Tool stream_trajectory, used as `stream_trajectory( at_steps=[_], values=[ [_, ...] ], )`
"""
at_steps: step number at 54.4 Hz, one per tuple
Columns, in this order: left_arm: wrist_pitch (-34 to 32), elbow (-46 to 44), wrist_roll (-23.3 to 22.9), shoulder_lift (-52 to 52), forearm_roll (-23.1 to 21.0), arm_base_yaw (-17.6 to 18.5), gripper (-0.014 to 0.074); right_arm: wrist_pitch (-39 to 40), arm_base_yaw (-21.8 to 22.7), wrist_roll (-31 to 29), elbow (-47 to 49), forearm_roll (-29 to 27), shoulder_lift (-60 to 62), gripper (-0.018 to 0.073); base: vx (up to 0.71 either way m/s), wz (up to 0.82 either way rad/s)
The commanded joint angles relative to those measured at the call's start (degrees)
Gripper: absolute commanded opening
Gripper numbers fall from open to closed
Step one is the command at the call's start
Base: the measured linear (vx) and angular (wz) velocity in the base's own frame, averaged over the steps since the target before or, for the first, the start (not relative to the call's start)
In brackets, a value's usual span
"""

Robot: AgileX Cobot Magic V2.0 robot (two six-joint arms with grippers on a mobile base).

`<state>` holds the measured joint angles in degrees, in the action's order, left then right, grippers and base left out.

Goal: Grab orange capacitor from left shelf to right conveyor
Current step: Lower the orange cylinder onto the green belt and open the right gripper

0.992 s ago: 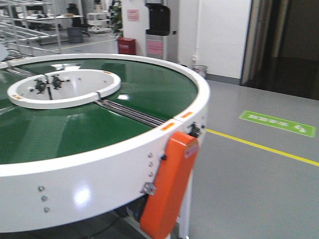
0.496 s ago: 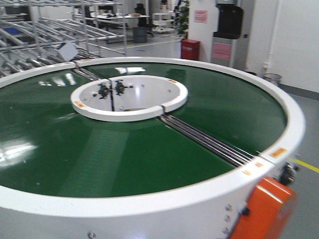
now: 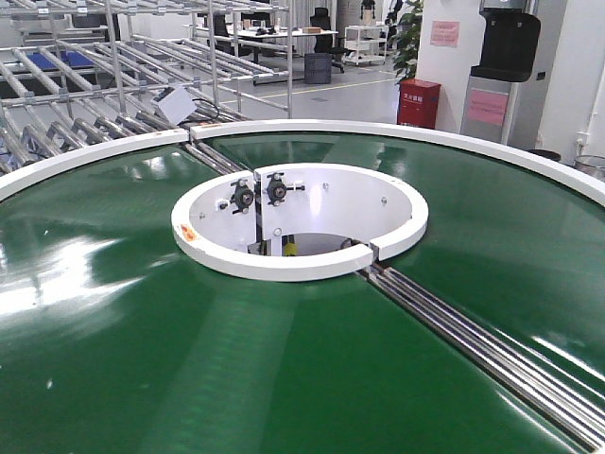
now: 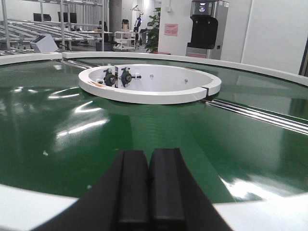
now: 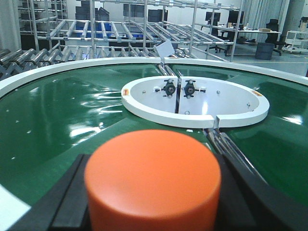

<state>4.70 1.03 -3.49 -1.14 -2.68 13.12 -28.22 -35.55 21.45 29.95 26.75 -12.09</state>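
Observation:
The orange capacitor (image 5: 153, 180) fills the bottom of the right wrist view, flat top up, held between the black fingers (image 5: 67, 202) of my right gripper (image 5: 153, 192) above the near part of the belt. The right conveyor's green belt (image 3: 113, 340) rings a white central well (image 3: 301, 219), with steel rollers (image 3: 492, 350) crossing it; it also shows in the left wrist view (image 4: 96, 120) and the right wrist view (image 5: 57, 115). My left gripper (image 4: 148, 159) is shut and empty over the conveyor's near white rim (image 4: 29, 207). The left shelf with its grey tray is out of view.
Bare steel roller racks (image 3: 85, 104) stand behind the conveyor at the left, also in the right wrist view (image 5: 96, 33). A red bin (image 3: 419, 102) and a dark water dispenser (image 3: 506, 57) stand at the back right by the white wall.
The front view has swung left and closer over the conveyor: the orange side guard and grey floor have left the frame, and the central well now sits mid-frame.

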Motion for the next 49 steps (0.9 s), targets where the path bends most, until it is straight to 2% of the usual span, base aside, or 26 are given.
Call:
stream_trajectory(
  at_steps=[1,21,49],
  values=[
    [-4.7,-1.7,-0.3,-0.3,-0.3,0.4,-0.0006,4.4,0.0,0.1,1.7,1.6,-0.5,-0.0008,0.31,0.00],
    [-4.7,-1.7,-0.3,-0.3,-0.3,0.4,-0.0006,4.4,0.0,0.1,1.7,1.6,-0.5,-0.0008,0.23,0.01],
    [-4.7,-1.7,-0.3,-0.3,-0.3,0.4,-0.0006,4.5,0.0,0.1,1.7,1.6,-0.5,-0.0008,0.07,0.00]
  ],
)
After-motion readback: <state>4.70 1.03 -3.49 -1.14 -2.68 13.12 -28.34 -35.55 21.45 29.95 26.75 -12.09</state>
